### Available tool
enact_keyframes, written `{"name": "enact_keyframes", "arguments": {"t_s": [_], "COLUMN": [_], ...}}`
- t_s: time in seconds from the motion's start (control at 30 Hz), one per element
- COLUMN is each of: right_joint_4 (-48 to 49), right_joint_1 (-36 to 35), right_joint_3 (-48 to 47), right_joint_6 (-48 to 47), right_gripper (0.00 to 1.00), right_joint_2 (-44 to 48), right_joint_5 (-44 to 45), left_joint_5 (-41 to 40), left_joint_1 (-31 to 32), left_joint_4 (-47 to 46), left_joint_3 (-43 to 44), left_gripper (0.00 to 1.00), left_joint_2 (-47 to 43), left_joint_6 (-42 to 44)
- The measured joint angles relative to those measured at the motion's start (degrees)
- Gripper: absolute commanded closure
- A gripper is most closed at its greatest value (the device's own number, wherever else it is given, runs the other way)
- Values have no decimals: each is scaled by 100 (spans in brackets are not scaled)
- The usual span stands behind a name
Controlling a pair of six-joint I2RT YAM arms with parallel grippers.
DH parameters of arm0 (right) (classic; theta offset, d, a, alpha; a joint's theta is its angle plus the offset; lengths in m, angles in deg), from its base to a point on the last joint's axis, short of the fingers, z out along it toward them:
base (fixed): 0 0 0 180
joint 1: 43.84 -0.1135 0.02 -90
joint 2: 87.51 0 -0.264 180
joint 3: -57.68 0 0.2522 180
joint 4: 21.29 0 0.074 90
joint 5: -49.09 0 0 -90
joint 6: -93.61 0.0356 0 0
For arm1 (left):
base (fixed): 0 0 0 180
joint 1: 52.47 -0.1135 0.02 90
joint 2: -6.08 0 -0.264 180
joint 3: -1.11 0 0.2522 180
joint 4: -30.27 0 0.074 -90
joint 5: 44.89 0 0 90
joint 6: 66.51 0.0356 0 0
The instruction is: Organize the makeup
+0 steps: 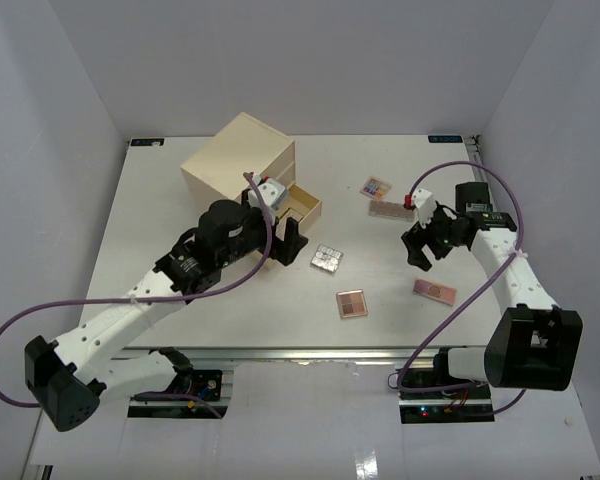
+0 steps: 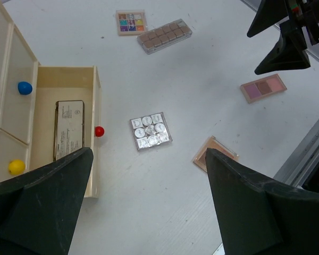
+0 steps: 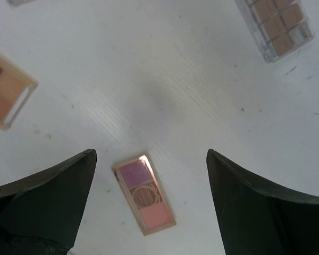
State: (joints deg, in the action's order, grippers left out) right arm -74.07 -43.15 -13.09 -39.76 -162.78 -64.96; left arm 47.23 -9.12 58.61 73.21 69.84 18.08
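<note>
I'm hovering my right gripper (image 3: 150,153) spread wide and empty over the pink palette (image 3: 144,197) lying flat on the table (image 3: 165,95). I'm aiming to square the fingers to its long edges and drop straight down so it doesn't skid. My left gripper (image 2: 149,151) is hanging wide open, carrying nothing, beside the open drawer (image 2: 97,106) where a dark palette (image 2: 69,130) is lying.

Five palettes are counted: multicoloured palette (image 1: 376,186), brown palette (image 1: 388,208), silver palette (image 1: 326,259), peach palette (image 1: 352,304), pink palette (image 1: 435,290). One dark case (image 2: 69,130), one chest (image 1: 238,155) and four knobs (image 2: 99,131) are seen.
</note>
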Motion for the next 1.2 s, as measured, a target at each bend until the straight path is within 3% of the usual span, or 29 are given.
{"name": "enact_keyframes", "arguments": {"t_s": [0.13, 0.43, 1.2], "right_joint_4": [-710, -1265, -190], "right_joint_1": [0, -2, -381], "right_joint_3": [160, 792, 1294], "right_joint_6": [-1056, -2600, -2784], "right_gripper": [10, 10, 10], "right_joint_2": [350, 301, -461], "right_joint_5": [336, 906, 1696], "left_joint_5": [192, 283, 142], "left_joint_1": [-43, -54, -54], "left_joint_4": [-298, -399, -454], "left_joint_3": [-707, -853, -998], "left_gripper": [2, 2, 2], "left_joint_2": [-415, -651, -860], "left_joint_6": [-81, -56, 2]}}
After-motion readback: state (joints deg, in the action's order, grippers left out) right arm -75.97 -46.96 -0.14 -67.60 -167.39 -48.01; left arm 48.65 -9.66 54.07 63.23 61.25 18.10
